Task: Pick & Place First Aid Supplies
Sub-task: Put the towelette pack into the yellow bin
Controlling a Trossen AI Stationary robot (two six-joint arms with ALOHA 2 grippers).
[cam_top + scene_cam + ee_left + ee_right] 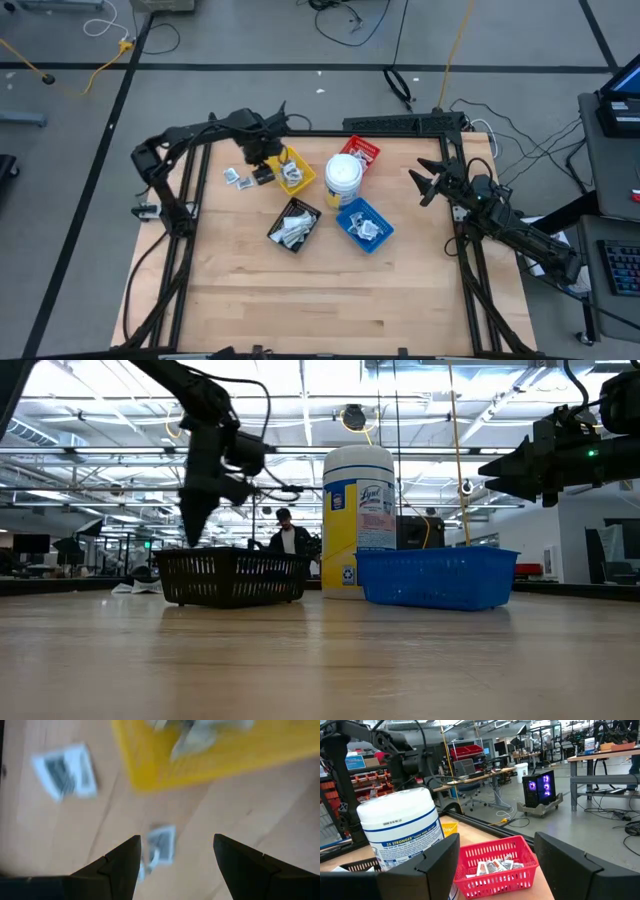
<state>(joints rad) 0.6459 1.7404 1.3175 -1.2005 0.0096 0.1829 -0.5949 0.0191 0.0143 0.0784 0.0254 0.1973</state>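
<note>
Small white packets lie loose on the table left of the yellow tray: one with dark print (pixel 65 770) and a smaller one (pixel 161 842) between my left fingers' line of sight. They show in the high view (pixel 238 178) too. My left gripper (pixel 175 862) is open and empty above them, beside the yellow tray (pixel 296 170), which holds packets. My right gripper (pixel 428 183) is open and empty above the table's right side. More packets lie in the red tray (pixel 495 865), the black tray (pixel 294 226) and the blue tray (pixel 364 224).
A round white tub (pixel 343 177) stands upright between the four trays. Bare wood lies toward the near edge (pixel 330 300). A dark frame rail (pixel 400 124) runs along the far edge. A person (pixel 288 532) shows far behind the table.
</note>
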